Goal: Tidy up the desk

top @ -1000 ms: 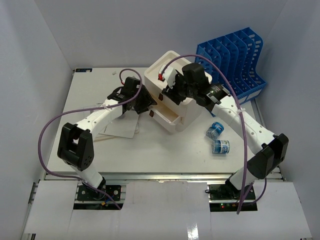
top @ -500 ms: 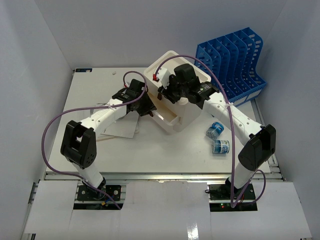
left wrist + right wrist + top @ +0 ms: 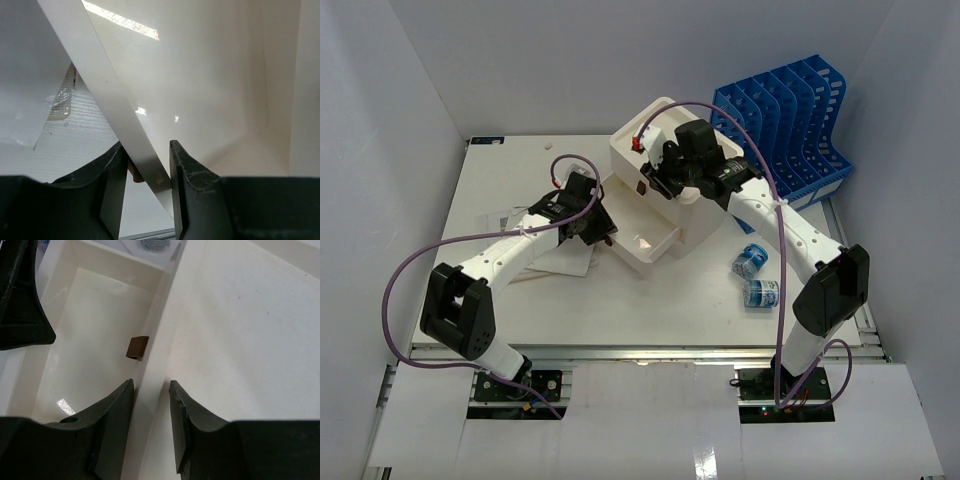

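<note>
The white desk (image 3: 510, 180) carries a white two-drawer box (image 3: 665, 135) at its middle. The box's bottom drawer (image 3: 645, 245) is pulled out toward the near left. My left gripper (image 3: 607, 232) is shut on that drawer's front panel. In the left wrist view the left gripper (image 3: 146, 175) clamps the panel (image 3: 107, 90) with its brown handle (image 3: 134, 172) inside the jaws. My right gripper (image 3: 655, 180) sits on the box's top front edge. In the right wrist view the right gripper (image 3: 150, 405) straddles that edge (image 3: 160, 340), above a brown drawer handle (image 3: 137, 347).
A blue slotted file rack (image 3: 785, 125) stands at the back right, close behind the box. Two blue-and-white rolls (image 3: 750, 262) (image 3: 762, 293) lie right of the box. Loose papers (image 3: 555, 258) lie under the left arm. The metal rail (image 3: 640, 350) runs along the front.
The left gripper has drawn back toward the near left and the bottom drawer has slid further out. The right gripper has stayed on the box's top edge.
</note>
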{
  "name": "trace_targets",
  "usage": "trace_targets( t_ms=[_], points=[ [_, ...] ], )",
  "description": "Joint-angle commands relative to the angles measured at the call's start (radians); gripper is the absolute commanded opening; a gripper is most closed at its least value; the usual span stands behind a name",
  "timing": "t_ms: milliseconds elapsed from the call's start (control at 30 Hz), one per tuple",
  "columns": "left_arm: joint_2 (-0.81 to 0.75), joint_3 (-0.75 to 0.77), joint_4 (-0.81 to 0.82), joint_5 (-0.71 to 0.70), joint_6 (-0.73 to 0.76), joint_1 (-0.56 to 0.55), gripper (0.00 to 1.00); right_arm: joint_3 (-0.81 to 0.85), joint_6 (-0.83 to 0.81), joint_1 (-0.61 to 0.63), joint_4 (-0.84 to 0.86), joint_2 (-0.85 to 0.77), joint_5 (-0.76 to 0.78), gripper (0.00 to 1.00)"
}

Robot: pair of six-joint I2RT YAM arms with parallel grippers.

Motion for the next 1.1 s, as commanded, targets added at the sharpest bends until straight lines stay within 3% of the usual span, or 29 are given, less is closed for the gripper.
trace_targets(
  t_ms=[0,67,133,233,467,600,867,1067],
  points=[
    [-0.084,0.010,-0.029,0.038,0.075,-0.011,0.37,0.002,-0.007,-0.062,-0.023,0.035,0.078,0.44],
    [-0.074,0.025,-0.024,0.042,0.082,-0.011,0.50,0.007,-0.008,-0.062,-0.034,0.026,0.050,0.50],
    [-0.064,0.037,-0.012,0.049,0.089,-0.011,0.61,0.011,-0.010,-0.062,-0.046,0.014,0.001,0.63],
    [-0.058,0.058,0.005,0.082,0.100,-0.011,0.70,0.020,-0.012,-0.063,-0.068,-0.030,-0.057,0.75],
    [-0.049,0.115,0.017,0.127,0.138,-0.011,0.83,0.062,-0.047,-0.067,-0.120,-0.145,-0.175,0.87],
    [-0.109,0.115,0.025,0.117,0.186,-0.010,0.95,0.061,-0.136,-0.088,-0.165,-0.259,-0.291,0.92],
    [-0.314,0.002,0.102,0.179,0.405,-0.008,0.98,-0.174,-0.149,-0.217,-0.168,-0.529,-0.390,0.96],
    [-0.649,-0.252,0.273,0.245,0.688,-0.004,0.98,-0.551,-0.115,-0.376,-0.168,-0.751,-0.236,0.98]
  ],
)
